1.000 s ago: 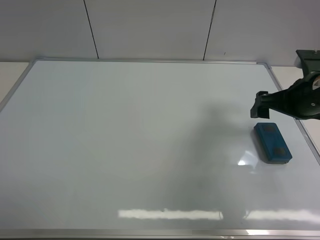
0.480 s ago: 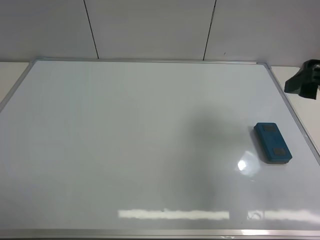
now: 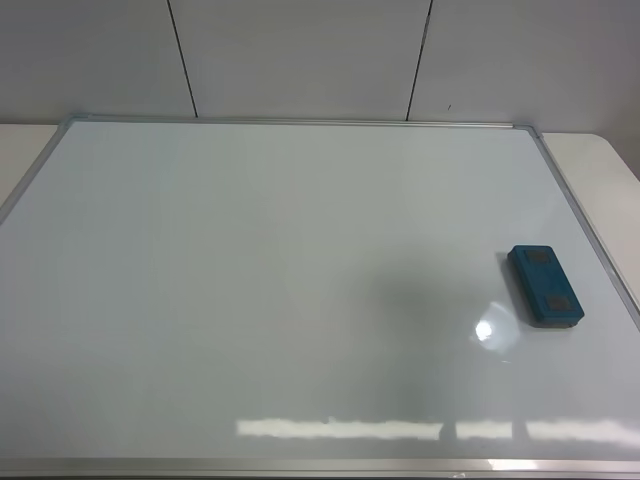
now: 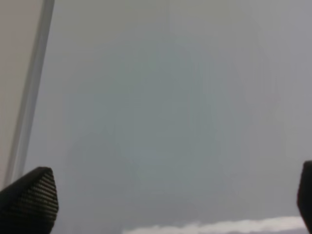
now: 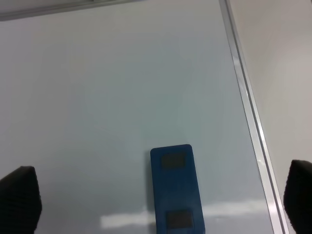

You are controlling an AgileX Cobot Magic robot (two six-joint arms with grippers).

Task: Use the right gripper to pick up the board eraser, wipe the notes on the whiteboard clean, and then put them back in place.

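From the high camera, the left edge of the whiteboard point(image 3: 280, 290) runs out of the picture at its left side, about halfway up, and a strip of pale table point(image 3: 22, 140) shows beside the frame there. The board surface is white and glossy all the way across, with no red notes visible on it; a bright band of glare lies along the near edge and a small round highlight sits to the right of centre. A soft grey shadow darkens the board just left of that highlight.

The left end effector point(image 4: 161, 204) shows only in its own wrist view, as two black ribbed fingertips point(image 4: 29, 200) cut off at the picture's edges, set wide apart with nothing between them. Below it lies blurred white board and a length of the silver frame point(image 4: 29, 97); the view is too soft to make out more.

Further right in the high view, the board eraser point(image 3: 545, 284) lies flat on the board near its right frame, apart from it, with two darker square patches on top.

The right end effector point(image 5: 161, 200) is outside the high view. Its wrist camera shows two black fingertips point(image 5: 19, 200) at the picture's corners, spread wide and holding nothing, with the eraser point(image 5: 176, 187) lying on the board between them, its near end cut off by the picture's edge. The board's frame point(image 5: 246, 112) and bare table point(image 5: 278, 73) run alongside.
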